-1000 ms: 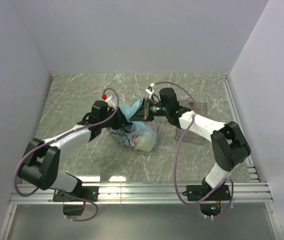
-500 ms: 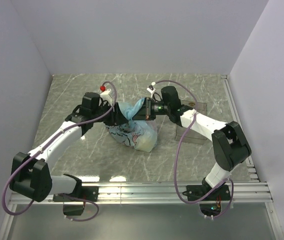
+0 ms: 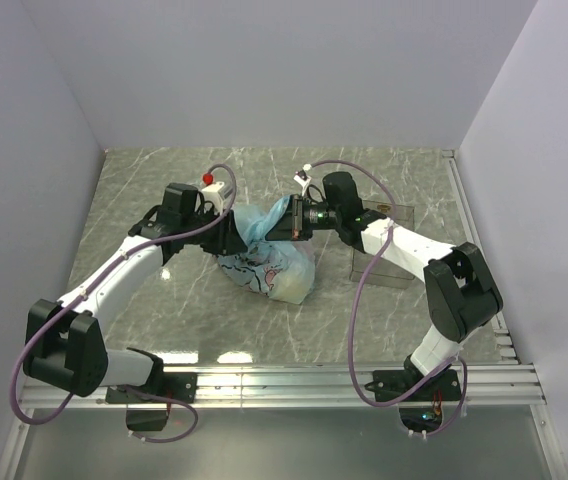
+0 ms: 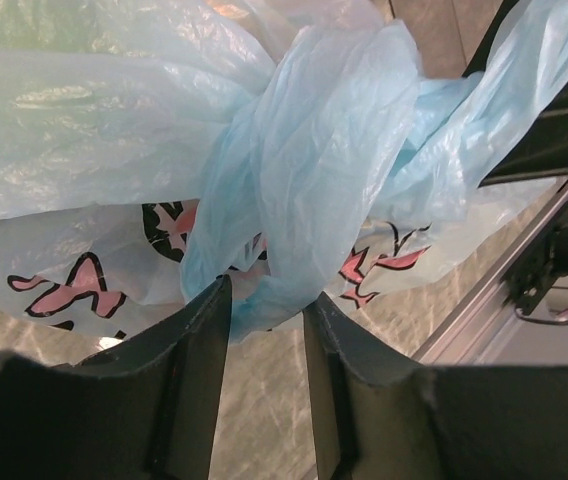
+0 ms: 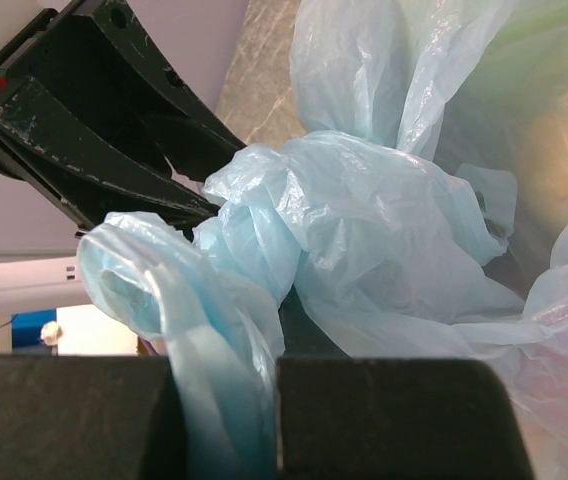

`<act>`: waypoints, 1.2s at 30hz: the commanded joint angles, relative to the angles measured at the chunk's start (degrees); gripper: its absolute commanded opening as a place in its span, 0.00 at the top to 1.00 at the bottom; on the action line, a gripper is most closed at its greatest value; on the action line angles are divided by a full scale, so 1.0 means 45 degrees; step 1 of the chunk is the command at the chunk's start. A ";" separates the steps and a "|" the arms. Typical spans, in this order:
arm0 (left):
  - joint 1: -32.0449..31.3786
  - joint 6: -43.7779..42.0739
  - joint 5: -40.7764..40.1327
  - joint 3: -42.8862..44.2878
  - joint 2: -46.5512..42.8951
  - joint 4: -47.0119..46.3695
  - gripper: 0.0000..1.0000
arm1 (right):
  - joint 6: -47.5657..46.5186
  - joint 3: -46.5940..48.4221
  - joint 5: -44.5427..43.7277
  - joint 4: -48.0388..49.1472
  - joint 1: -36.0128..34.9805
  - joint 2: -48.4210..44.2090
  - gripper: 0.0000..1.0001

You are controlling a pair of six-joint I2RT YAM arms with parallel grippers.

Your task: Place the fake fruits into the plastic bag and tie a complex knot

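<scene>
Centrally, plastic bag (image 3: 274, 270) twist between parted left claw (image 4: 267, 296); right claw (image 5: 226, 375) pinching strand

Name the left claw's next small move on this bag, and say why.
Probably close the left claw on the twisted strand of the plastic bag lying between its parted jaws. The right claw is shut on the other tail beside the knot, so gripping both ends would let the arms pull it tight.

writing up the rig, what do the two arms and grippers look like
Left arm and right arm: white links, black joints and bases, a purple cable looping along each. Left gripper and right gripper: black, two flat fingers. Small red dot by the left wrist.
</scene>
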State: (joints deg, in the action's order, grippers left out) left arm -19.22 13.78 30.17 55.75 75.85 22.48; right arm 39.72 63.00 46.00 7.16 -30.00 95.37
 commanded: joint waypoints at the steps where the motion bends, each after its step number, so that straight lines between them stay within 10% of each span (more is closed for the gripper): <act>1: 0.0014 -0.0836 0.0092 0.0229 -0.0392 0.0258 0.60 | -0.0195 0.0550 0.0266 0.0108 0.0124 -0.0237 1.00; 11: 0.0014 -0.1305 -0.0298 0.0288 -0.0353 0.0317 0.52 | -0.0137 0.0511 0.0345 0.0167 0.0143 -0.0257 1.00; 22: 0.0014 -0.1696 0.0888 0.0483 -0.0215 0.0571 1.00 | -0.0078 0.0375 0.0345 0.0322 0.0143 -0.0296 1.00; 27: -0.0434 0.0022 0.3314 -0.0471 -0.0780 -0.1943 1.00 | 0.0585 0.0180 0.0306 0.1064 0.0123 -0.0334 1.00; 36: -0.1431 0.3321 0.1270 -0.1919 0.0932 -0.6960 1.00 | 0.1503 -0.0288 0.0500 0.2059 0.0123 -0.0588 1.00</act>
State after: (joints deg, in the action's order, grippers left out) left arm -25.52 21.30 39.64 47.33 76.75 3.79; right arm 44.12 62.37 46.87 11.38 -29.74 95.37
